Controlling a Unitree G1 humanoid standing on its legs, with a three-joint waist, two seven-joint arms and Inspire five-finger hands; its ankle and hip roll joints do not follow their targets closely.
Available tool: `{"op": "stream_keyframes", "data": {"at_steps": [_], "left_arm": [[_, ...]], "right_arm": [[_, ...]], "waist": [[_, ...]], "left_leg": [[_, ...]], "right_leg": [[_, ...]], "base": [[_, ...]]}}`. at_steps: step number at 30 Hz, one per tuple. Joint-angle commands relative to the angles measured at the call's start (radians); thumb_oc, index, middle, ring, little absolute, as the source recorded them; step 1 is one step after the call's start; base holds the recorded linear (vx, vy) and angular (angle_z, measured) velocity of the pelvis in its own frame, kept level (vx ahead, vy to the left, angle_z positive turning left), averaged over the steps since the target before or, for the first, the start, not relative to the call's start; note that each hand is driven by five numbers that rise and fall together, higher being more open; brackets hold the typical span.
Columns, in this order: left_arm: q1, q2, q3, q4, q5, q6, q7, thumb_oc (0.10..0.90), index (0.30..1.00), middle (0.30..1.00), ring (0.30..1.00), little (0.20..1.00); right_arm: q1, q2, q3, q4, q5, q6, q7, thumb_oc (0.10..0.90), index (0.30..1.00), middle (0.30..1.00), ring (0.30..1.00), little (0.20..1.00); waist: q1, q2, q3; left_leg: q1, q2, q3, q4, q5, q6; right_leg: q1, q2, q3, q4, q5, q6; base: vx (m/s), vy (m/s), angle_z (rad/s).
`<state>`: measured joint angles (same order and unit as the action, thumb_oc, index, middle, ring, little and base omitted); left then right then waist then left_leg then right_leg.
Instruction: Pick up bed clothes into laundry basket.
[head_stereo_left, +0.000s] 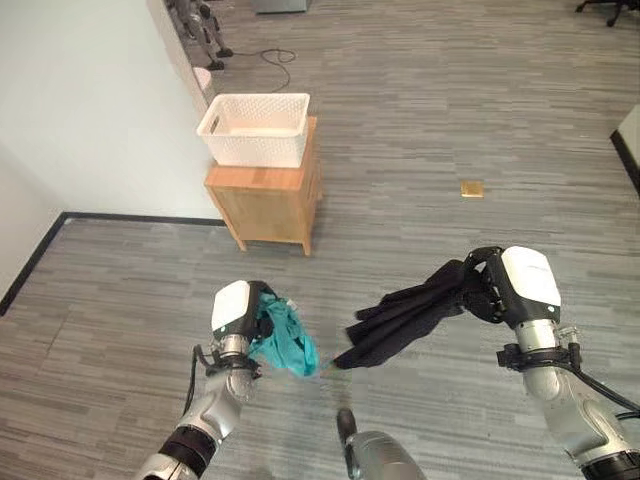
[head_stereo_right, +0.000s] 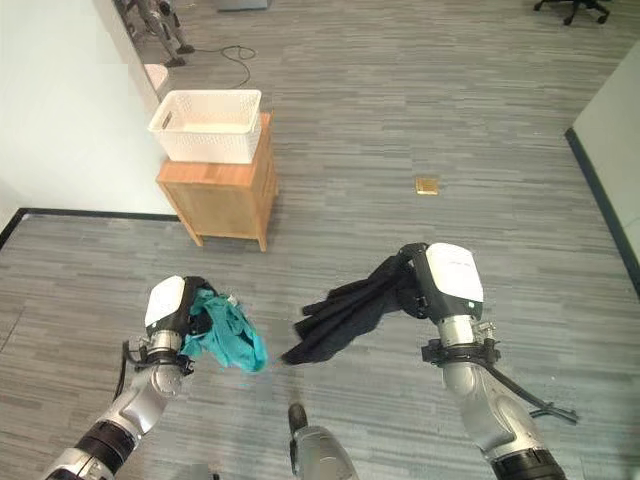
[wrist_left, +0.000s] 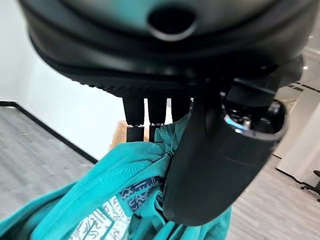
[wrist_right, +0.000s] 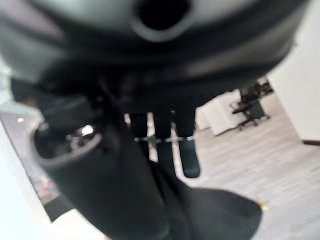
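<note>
- Clothes hang from both hands, off the floor: a teal garment is bunched in the left hand, and a black garment trails from the right hand.
- The left wrist view shows the thumb and fingers curled round the teal cloth, which has a white and blue printed patch; the bulk of it droops to the lower left.
- The right wrist view shows the right hand's thumb and fingers closed on the black cloth; in the eye views that garment drapes down and to the left of the hand, its loose end reaching toward the teal one without touching it.
- The white laundry basket stands far from both hands, left of centre, on a small wooden cabinet next to the white wall. Its visible inside looks bare; neither garment is in it.
- Both arms are raised in the near part of the scene, left hand low and near, right hand a little higher and well apart to the right.
- A small tan square lies on the grey plank floor, far right of the cabinet.
</note>
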<state>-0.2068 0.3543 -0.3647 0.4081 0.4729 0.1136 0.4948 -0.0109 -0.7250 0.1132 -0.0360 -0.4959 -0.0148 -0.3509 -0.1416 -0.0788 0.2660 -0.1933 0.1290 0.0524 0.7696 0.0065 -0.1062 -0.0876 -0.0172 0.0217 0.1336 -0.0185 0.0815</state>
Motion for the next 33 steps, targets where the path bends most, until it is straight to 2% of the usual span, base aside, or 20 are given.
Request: {"op": "stream_keyframes", "data": {"at_steps": [1,3,4,5,8,10,12,13,14,15,17,19,21,23,25,26,28,29,31,33], "left_arm": [[-0.115,0.021,0.045,-0.126,0.054,-0.071,0.059,0.400,0.300,0.300,0.300,0.300],[-0.119,0.005,0.037,-0.125,0.068,-0.073,0.055,0.400,0.300,0.300,0.300,0.300],[-0.119,0.004,0.036,-0.125,0.068,-0.073,0.055,0.400,0.300,0.300,0.300,0.300],[-0.130,-0.016,0.032,-0.119,0.069,-0.072,0.047,0.400,0.300,0.300,0.300,0.300],[-0.123,-0.035,0.033,-0.120,0.075,-0.061,0.030,0.400,0.300,0.300,0.300,0.300],[-0.089,-0.035,0.039,-0.125,0.096,-0.053,0.021,0.400,0.300,0.300,0.300,0.300],[-0.076,-0.044,0.027,-0.114,0.089,-0.049,0.019,0.400,0.300,0.300,0.300,0.300],[-0.076,-0.042,0.018,-0.110,0.084,-0.044,0.026,0.400,0.300,0.300,0.300,0.300],[-0.077,-0.040,0.020,-0.109,0.083,-0.044,0.026,0.400,0.300,0.300,0.300,0.300],[-0.090,-0.029,0.010,-0.107,0.084,-0.040,0.025,0.400,0.300,0.300,0.300,0.300],[-0.110,-0.011,0.009,-0.094,0.097,-0.035,0.029,0.400,0.300,0.300,0.300,0.300],[-0.133,0.002,0.002,-0.109,0.124,-0.043,0.038,0.400,0.300,0.300,0.300,0.300],[-0.129,0.003,-0.006,-0.110,0.142,-0.051,0.041,0.400,0.300,0.300,0.300,0.300],[-0.127,0.002,-0.009,-0.111,0.142,-0.057,0.037,0.400,0.300,0.300,0.300,0.300],[-0.136,0.005,-0.029,-0.094,0.118,-0.070,0.037,0.400,0.300,0.300,0.300,0.300],[-0.139,0.004,-0.027,-0.093,0.116,-0.070,0.038,0.400,0.300,0.300,0.300,0.300],[-0.106,0.030,-0.002,-0.107,0.110,-0.075,0.034,0.400,0.300,0.300,0.300,0.300],[-0.050,0.042,0.004,-0.132,0.100,-0.097,0.038,0.400,0.300,0.300,0.300,0.300],[0.017,0.067,0.029,-0.169,0.075,-0.109,0.046,0.400,0.300,0.300,0.300,0.300],[0.049,0.071,0.055,-0.182,0.058,-0.113,0.048,0.400,0.300,0.300,0.300,0.300]], "right_arm": [[-0.120,-0.090,-0.047,-0.182,-0.015,-0.052,-0.069,0.400,0.300,0.300,0.300,0.300],[-0.119,-0.105,-0.047,-0.167,-0.050,-0.044,-0.088,0.400,0.300,0.300,0.300,0.300],[-0.119,-0.106,-0.046,-0.166,-0.050,-0.044,-0.089,0.400,0.300,0.300,0.300,0.300],[-0.113,-0.107,-0.052,-0.134,-0.061,-0.024,-0.094,0.400,0.300,0.300,0.300,0.300],[-0.094,-0.071,-0.076,-0.117,-0.043,-0.006,-0.084,0.400,0.300,0.300,0.300,0.300],[-0.063,-0.026,-0.083,-0.116,-0.066,-0.003,-0.079,0.400,0.300,0.300,0.300,0.300],[-0.036,0.009,-0.075,-0.117,-0.078,-0.001,-0.085,0.400,0.300,0.300,0.300,0.300],[-0.043,0.026,-0.063,-0.127,-0.079,-0.001,-0.085,0.400,0.300,0.300,0.300,0.300],[-0.046,0.028,-0.061,-0.127,-0.080,0.000,-0.085,0.400,0.300,0.300,0.300,0.300],[-0.054,0.034,-0.059,-0.140,-0.081,-0.001,-0.087,0.400,0.300,0.300,0.300,0.300],[-0.076,0.035,-0.067,-0.181,-0.078,-0.018,-0.098,0.400,0.300,0.300,0.300,0.300],[-0.085,-0.005,-0.116,-0.257,-0.076,-0.044,-0.116,0.400,0.300,0.300,0.300,0.300],[-0.074,-0.045,-0.172,-0.312,-0.073,-0.057,-0.140,0.400,0.300,0.300,0.300,0.300],[-0.060,-0.061,-0.207,-0.337,-0.075,-0.056,-0.145,0.400,0.300,0.300,0.300,0.300],[-0.094,-0.159,-0.266,-0.396,-0.087,-0.061,-0.179,0.400,0.300,0.300,0.300,0.300],[-0.103,-0.164,-0.261,-0.390,-0.087,-0.060,-0.182,0.400,0.300,0.300,0.300,0.300],[-0.152,-0.228,-0.258,-0.406,-0.060,-0.069,-0.141,0.400,0.300,0.300,0.300,0.300],[-0.288,-0.351,-0.213,-0.365,-0.037,-0.078,-0.128,0.400,0.300,0.300,0.300,0.300],[-0.434,-0.455,-0.111,-0.295,0.001,-0.068,-0.108,0.400,0.300,0.300,0.300,0.300],[-0.532,-0.491,-0.028,-0.255,0.022,-0.068,-0.098,0.400,0.300,0.300,0.300,0.300]], "waist": [[0.028,0.041,-0.102],[0.061,0.078,-0.115],[0.063,0.075,-0.113],[0.077,0.092,-0.113],[0.086,0.106,-0.133],[0.105,0.115,-0.173],[0.119,0.093,-0.192],[0.112,0.081,-0.179],[0.116,0.084,-0.178],[0.099,0.093,-0.157],[0.073,0.100,-0.136],[0.036,0.090,-0.113],[-0.003,0.068,-0.116],[-0.018,0.064,-0.119],[-0.034,0.039,-0.119],[-0.038,0.042,-0.117],[-0.018,0.029,-0.128],[0.028,0.007,-0.147],[0.072,-0.008,-0.167],[0.079,-0.007,-0.177]], "left_leg": [[0.006,-0.044,0.128,-0.359,-0.002,0.035],[0.006,-0.084,0.216,-0.653,0.071,0.037],[0.019,-0.090,0.220,-0.671,0.080,0.038],[-0.036,-0.079,0.321,-0.824,0.106,0.040],[-0.084,-0.029,0.422,-0.857,0.067,0.053],[-0.045,-0.059,0.389,-0.857,0.108,0.082],[0.006,-0.100,0.367,-0.857,0.137,0.108],[0.045,-0.106,0.364,-0.857,0.135,0.119],[0.042,-0.098,0.368,-0.857,0.141,0.119],[0.084,-0.071,0.360,-0.857,0.132,0.120],[0.159,-0.051,0.347,-0.857,0.088,0.117],[0.213,-0.063,0.280,-0.857,0.048,0.097],[0.231,-0.085,0.207,-0.857,0.021,0.075],[0.231,-0.085,0.177,-0.857,0.016,0.067],[0.231,-0.102,0.094,-0.857,-0.007,0.060],[0.231,-0.101,0.091,-0.857,-0.008,0.060],[0.249,-0.098,0.069,-0.857,-0.019,0.060],[0.262,-0.094,0.052,-0.857,-0.017,0.050],[0.260,-0.088,0.044,-0.857,-0.012,0.039],[0.263,-0.085,0.040,-0.857,-0.009,0.033]], "right_leg": [[0.147,-0.045,0.072,-0.211,0.031,0.002],[0.225,-0.026,0.072,-0.217,-0.034,0.012],[0.229,-0.031,0.075,-0.217,-0.036,0.013],[0.304,-0.019,0.069,-0.212,-0.096,0.011],[0.386,-0.043,0.060,-0.164,-0.176,0.025],[0.424,-0.059,0.058,-0.095,-0.195,0.044],[0.392,-0.095,0.036,0.089,-0.067,0.110],[0.330,-0.106,0.041,0.245,0.066,0.173],[0.321,-0.100,0.047,0.250,0.071,0.173],[0.213,-0.082,0.047,0.408,0.126,0.180],[0.085,-0.130,-0.019,0.493,0.090,0.169],[-0.025,-0.117,-0.057,0.363,-0.009,0.110],[-0.042,-0.053,-0.001,0.119,-0.045,0.091],[-0.021,-0.032,0.032,-0.005,-0.021,0.088],[-0.042,0.018,0.185,-0.128,0.036,0.103],[-0.041,0.018,0.182,-0.130,0.037,0.104],[-0.002,-0.022,0.159,-0.159,0.046,0.101],[0.035,-0.043,0.138,-0.185,0.076,0.095],[0.063,-0.056,0.109,-0.208,0.085,0.089],[0.080,-0.056,0.097,-0.215,0.081,0.086]], "base": [[0.82,-0.038,-0.46],[0.68,0.011,-0.36],[0.68,-0.046,-0.28],[0.66,-0.072,-0.22],[0.69,-0.052,-0.19],[0.90,-0.099,-0.08],[0.62,-0.099,-0.04],[0.28,-0.050,-0.23],[0.25,-0.044,-0.14],[0.29,-0.048,-0.26],[0.50,-0.094,0.16],[0.56,-0.213,0.65],[0.43,-0.272,0.90],[0.21,-0.145,1.40],[0.22,-0.208,1.94],[0.18,-0.291,1.37],[0.09,-0.249,0.93],[0.07,-0.259,0.69],[0.08,-0.247,0.51],[0.06,-0.126,0.24]]}}
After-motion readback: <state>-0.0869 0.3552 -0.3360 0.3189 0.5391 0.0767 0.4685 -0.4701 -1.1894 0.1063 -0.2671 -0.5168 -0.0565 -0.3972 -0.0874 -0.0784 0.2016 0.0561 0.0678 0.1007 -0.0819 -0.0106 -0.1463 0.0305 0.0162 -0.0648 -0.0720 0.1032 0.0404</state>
